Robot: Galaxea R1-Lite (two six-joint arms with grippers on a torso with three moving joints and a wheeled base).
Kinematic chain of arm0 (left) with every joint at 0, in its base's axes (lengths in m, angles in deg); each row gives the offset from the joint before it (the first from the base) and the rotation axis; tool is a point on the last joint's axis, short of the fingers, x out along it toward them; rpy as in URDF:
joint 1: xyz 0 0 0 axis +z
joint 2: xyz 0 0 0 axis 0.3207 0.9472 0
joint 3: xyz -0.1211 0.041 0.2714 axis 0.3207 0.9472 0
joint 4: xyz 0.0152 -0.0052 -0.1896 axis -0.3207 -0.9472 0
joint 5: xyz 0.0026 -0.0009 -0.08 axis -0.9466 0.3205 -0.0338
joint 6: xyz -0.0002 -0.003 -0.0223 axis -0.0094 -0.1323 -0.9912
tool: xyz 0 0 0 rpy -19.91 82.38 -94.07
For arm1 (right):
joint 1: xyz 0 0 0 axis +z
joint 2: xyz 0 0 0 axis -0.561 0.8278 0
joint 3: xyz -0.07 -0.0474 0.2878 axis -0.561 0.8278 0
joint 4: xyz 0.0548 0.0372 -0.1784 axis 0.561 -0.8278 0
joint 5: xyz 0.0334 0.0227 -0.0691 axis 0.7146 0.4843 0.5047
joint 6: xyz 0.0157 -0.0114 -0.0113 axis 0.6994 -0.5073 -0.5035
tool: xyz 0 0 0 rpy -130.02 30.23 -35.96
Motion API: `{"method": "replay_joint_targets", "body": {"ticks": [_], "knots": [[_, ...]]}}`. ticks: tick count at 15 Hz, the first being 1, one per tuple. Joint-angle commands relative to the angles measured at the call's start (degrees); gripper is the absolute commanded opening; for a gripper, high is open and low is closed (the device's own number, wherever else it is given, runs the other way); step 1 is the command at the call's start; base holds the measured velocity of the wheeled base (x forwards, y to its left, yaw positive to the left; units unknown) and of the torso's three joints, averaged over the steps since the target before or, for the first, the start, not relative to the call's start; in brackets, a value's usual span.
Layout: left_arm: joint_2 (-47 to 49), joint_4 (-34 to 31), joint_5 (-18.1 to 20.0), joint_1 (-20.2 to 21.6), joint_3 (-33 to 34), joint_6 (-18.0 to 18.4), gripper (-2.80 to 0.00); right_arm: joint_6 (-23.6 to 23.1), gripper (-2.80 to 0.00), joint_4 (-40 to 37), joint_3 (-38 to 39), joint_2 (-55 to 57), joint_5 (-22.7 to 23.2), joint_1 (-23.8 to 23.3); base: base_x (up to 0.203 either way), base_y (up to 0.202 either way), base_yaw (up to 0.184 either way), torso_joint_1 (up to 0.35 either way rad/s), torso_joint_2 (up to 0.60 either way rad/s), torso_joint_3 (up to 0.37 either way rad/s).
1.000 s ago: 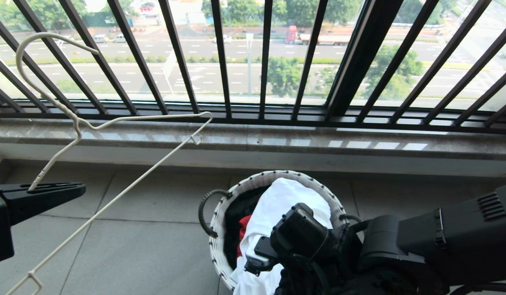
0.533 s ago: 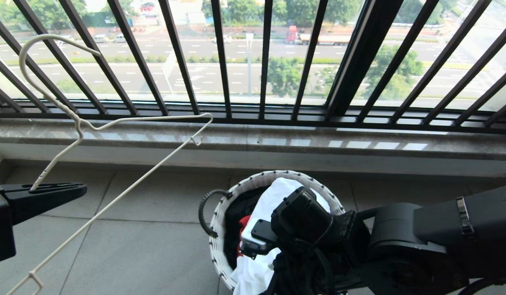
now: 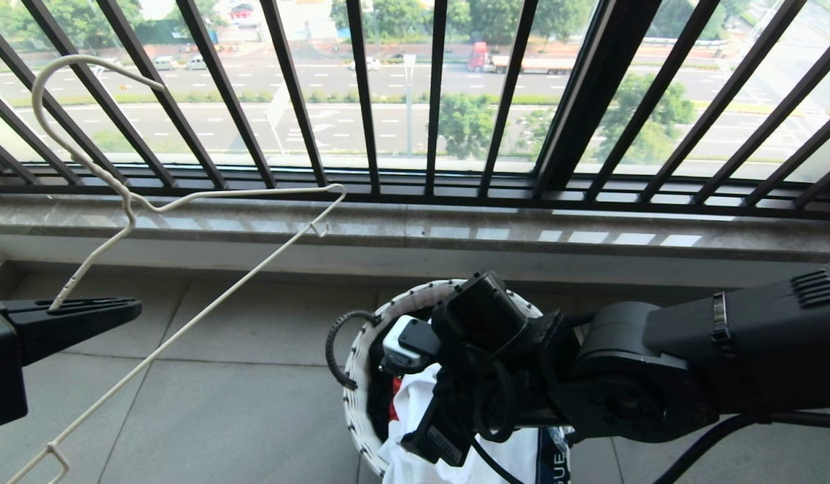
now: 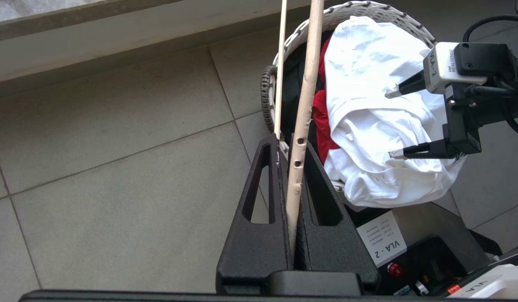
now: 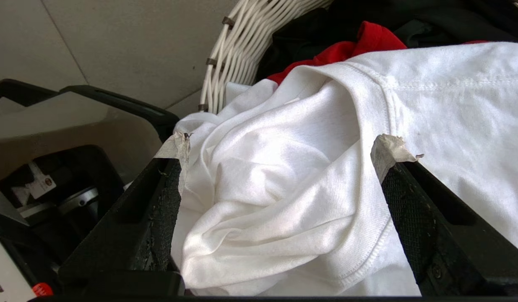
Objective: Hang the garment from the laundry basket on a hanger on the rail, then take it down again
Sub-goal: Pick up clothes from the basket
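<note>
Two jaws of our right gripper [image 5: 279, 147] stand wide over the white cotton T-shirt [image 5: 284, 188], heaped with red cloth [image 5: 363, 40] inside the round white woven basket [image 4: 351, 8]; farther off, our left gripper [image 4: 294, 180] clamps the beige wire hanger [image 3: 186, 195].

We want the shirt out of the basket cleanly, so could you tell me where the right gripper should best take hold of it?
Probably the raised fold of the white T-shirt beside its ribbed neckline, approached from above: it bulges between the open right gripper fingers, clear of the laundry basket rim and the red cloth.
</note>
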Motion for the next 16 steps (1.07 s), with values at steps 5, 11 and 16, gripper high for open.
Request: {"method": "replay_joint_targets", "body": {"ticks": [5,11,16], "knots": [[-0.1,0.04,-1.07,0.01,-0.12,-0.01,-2.8,-10.25,0.0,4.79,-7.98,12.96,-5.9,-4.88,0.0,0.0,0.0,0.0,0.0,0.0],[-0.1,0.04,-1.07,0.01,-0.11,0.07,-2.8,-18.94,0.0,8.25,-8.18,14.76,-13.53,-7.48,0.0,0.0,0.0,0.0,0.0,0.0],[-0.1,0.04,-1.07,0.01,-0.03,0.07,-2.8,-21.55,0.0,14.22,-9.61,17.06,-17.17,-7.59,0.0,0.0,0.0,0.0,0.0,0.0]]}}
